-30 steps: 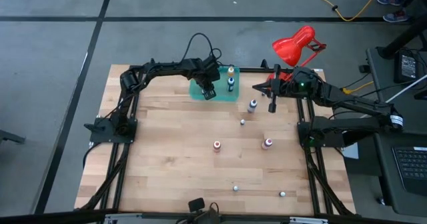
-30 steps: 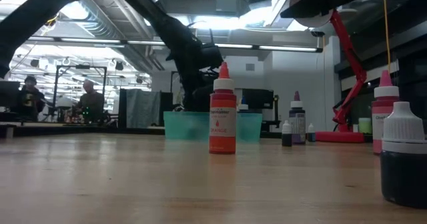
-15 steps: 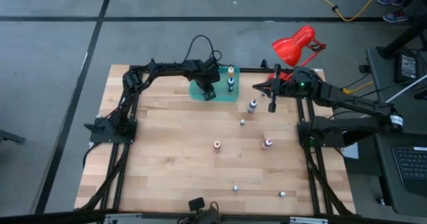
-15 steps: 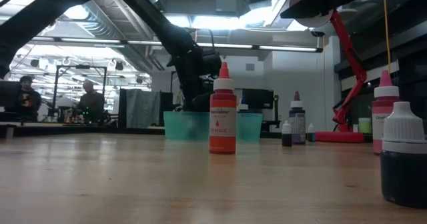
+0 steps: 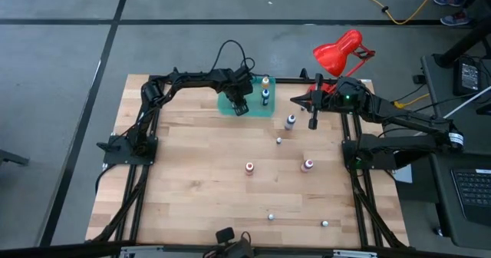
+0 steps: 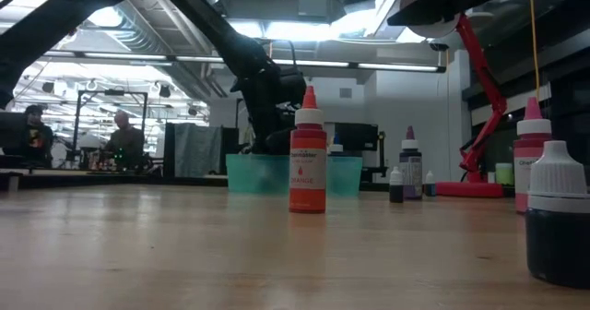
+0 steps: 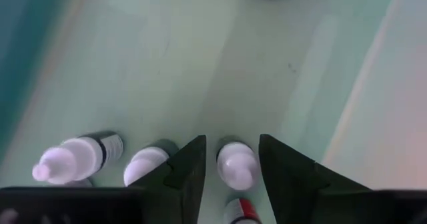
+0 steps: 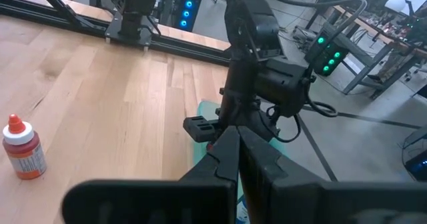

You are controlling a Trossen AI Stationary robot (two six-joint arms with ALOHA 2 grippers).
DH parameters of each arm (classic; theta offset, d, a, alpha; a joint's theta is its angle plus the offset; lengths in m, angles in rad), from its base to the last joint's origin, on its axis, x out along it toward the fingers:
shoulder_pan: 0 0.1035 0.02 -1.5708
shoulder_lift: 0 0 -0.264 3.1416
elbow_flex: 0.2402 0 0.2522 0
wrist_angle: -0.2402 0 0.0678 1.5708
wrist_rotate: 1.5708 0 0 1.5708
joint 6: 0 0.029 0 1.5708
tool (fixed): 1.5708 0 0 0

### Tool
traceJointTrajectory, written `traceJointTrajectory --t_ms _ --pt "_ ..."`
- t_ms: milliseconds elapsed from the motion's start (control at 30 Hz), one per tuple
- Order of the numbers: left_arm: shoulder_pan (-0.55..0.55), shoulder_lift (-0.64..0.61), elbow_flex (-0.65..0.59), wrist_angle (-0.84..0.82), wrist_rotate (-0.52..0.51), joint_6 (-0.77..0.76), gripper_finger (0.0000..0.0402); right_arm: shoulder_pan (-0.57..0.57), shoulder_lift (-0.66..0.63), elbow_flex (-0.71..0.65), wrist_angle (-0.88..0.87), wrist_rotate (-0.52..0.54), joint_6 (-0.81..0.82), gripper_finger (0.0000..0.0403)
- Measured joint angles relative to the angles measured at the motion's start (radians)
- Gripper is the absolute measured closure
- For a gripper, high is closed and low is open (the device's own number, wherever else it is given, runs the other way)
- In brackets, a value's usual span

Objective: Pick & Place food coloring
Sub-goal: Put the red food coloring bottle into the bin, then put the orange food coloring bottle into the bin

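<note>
Bottle of food coloring, white-capped, is seen standing between the two fingers of the left end effector, inside the teal tray at the far side of the bench. A gap shows on both sides of the cap, so the fingers are parted and the bottle is not gripped. Two more capped bottles lie just beside one finger, on the tray floor.

The step in hand is judged to be the release into the tray. It is done well if the fingers are spread enough to free the cap on both sides, then lifted straight up so the neighbouring bottles are not knocked over.

Away from the left end effector, across the bench, more bottles are left to collect: an orange one near mid-bench, a pink one, and a dark one just outside the tray. A few tiny pale ones are scattered near the front edge.

The right end effector is held closed and empty, waiting above the far right of the bench, near the red lamp.
</note>
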Motion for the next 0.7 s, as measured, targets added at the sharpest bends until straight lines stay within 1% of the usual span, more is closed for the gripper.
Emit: traceJointTrajectory --t_ms 100,267,467,633,700 --pt "0.0 -0.009 0.013 -0.029 -0.001 0.0 0.0253 0.0 0.0 0.0 -0.004 0.0 0.0 0.0391" --pt "-0.008 -0.037 0.068 -0.093 -0.008 0.001 0.0233 0.0 0.0 0.0 -0.011 0.0 0.0 0.0391" --pt "-0.03 -0.096 0.144 -0.199 0.0 0.0 0.0226 0.0 0.0 0.0 -0.011 0.0 0.0 0.0391" --pt "-0.087 -0.199 0.154 -0.245 0.099 0.004 0.0232 0.0 0.0 0.0 -0.011 0.0 -0.001 0.0391" --pt "-0.118 -0.243 0.154 -0.28 0.119 0.013 0.0234 0.0 0.0 0.0 -0.011 0.0 -0.002 0.0391"
